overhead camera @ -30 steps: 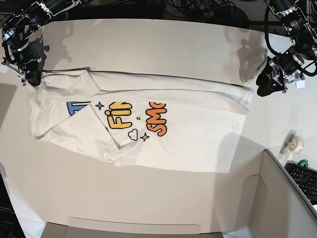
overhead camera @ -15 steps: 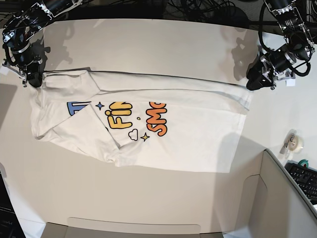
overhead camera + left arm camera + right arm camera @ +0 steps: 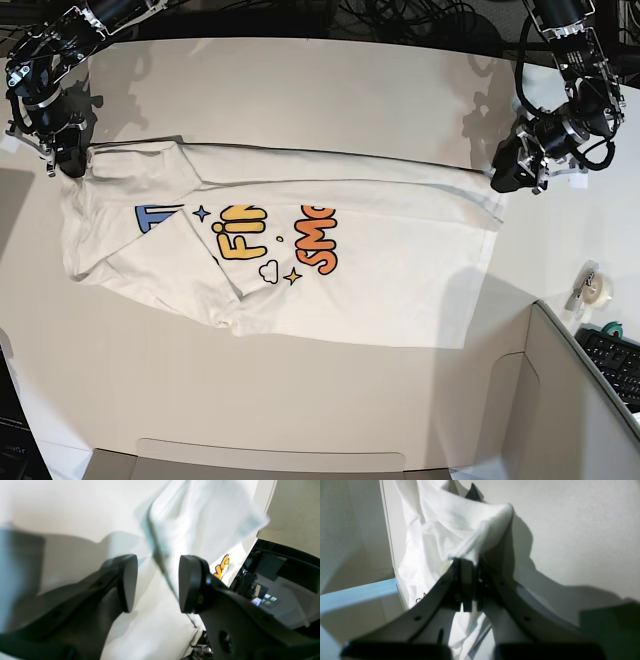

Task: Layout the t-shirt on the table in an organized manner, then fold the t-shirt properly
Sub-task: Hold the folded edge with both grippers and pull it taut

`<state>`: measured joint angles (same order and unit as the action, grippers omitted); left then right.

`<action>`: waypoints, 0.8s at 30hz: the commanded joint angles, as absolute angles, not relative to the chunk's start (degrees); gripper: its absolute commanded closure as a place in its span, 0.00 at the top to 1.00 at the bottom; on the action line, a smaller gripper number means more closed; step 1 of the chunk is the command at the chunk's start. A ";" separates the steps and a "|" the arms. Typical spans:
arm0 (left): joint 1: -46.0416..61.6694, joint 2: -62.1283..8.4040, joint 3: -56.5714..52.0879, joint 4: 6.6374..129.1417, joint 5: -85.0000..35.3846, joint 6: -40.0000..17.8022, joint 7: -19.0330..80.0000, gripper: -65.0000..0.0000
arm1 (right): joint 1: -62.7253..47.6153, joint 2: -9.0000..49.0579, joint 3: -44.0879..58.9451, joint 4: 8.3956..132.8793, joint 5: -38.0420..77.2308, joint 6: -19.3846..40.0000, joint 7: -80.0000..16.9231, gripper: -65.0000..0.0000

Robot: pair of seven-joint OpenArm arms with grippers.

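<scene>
One corner pinched: right gripper (image 3: 469, 566) jaws clamp t-shirt (image 3: 300, 250); left gripper (image 3: 155, 580) jaws spread astride hem. Risk: uneven pull skews cloth.

Bright overhead light, soft-edged shadows cast across the white bench (image 3: 330, 90).
The left wrist view is blurred and smeared, glare is seen on the t-shirt (image 3: 445, 527), and base-view edges are bowed by wide-angle distortion.
</scene>
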<state>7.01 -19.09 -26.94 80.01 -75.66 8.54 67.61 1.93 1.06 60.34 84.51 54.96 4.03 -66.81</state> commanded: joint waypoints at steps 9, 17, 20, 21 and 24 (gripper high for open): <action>3.74 -19.91 -27.12 80.66 -74.24 8.31 68.09 0.41 | 2.33 1.27 60.09 84.88 55.96 3.91 -67.30 0.00; 2.59 -16.66 -27.03 80.57 -70.20 8.31 68.18 0.41 | 2.33 1.27 60.09 84.88 56.13 3.91 -67.30 0.00; 2.33 -16.31 -27.03 80.57 -69.23 8.31 68.26 0.41 | 2.24 1.27 60.09 84.88 56.22 3.91 -67.30 0.00; 2.24 -16.31 -27.03 80.57 -69.23 8.31 68.26 0.41 | 2.24 1.27 60.09 84.88 56.22 3.91 -67.30 0.00; 2.24 -16.31 -27.03 80.57 -69.23 8.31 68.26 0.41 | 2.24 1.27 60.09 84.88 56.22 3.91 -67.30 0.00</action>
<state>2.90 -15.44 -26.94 79.79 -68.51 8.54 68.10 1.89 1.06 60.34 84.51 55.33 4.03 -66.81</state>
